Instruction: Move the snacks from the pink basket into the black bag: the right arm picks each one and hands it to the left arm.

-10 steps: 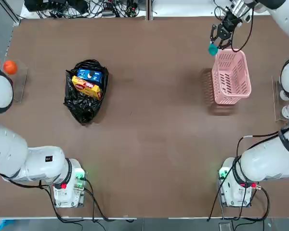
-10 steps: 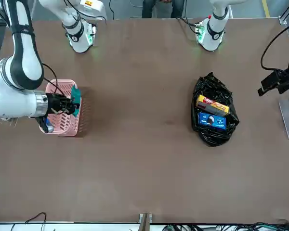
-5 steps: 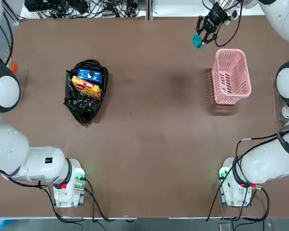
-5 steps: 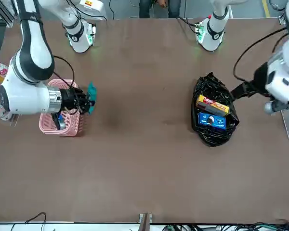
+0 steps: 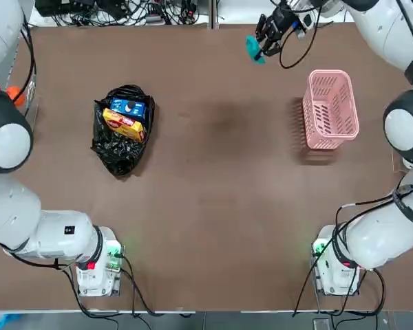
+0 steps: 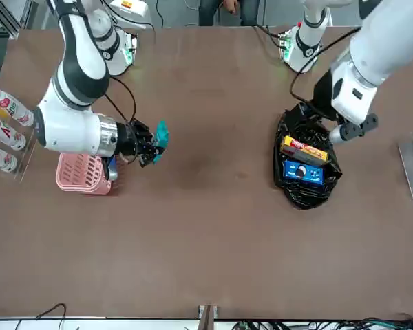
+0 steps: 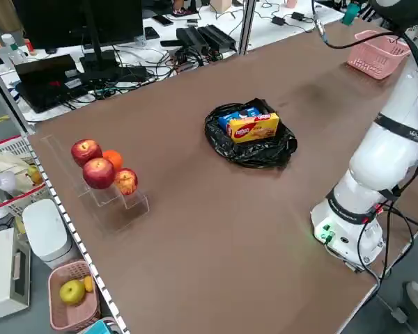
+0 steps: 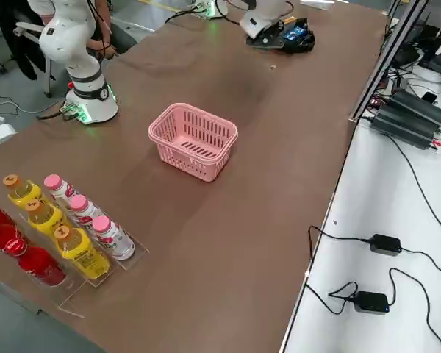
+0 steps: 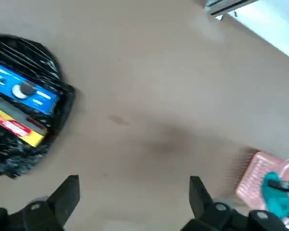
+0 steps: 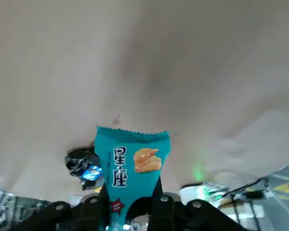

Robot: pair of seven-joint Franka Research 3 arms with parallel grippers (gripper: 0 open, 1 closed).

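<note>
Two snacks bagged, the third and last seemingly awaiting handover.
By the top view's clock, one tabletop (image 5: pixel 213 227) carries one black bag (image 5: pixel 113 152) at 10 o'clock and one pink basket (image 5: pixel 331 110), bare inside, at 2. Two tools: the left tool (image 9: pixel 135 197), toward 10, is released; the right tool (image 10: pixel 131 204), at 1, grasps one teal packet (image 10: pixel 130 168). One yellow packet (image 5: pixel 123 125) and one blue packet (image 5: pixel 128 107) lie in the bag.
</note>
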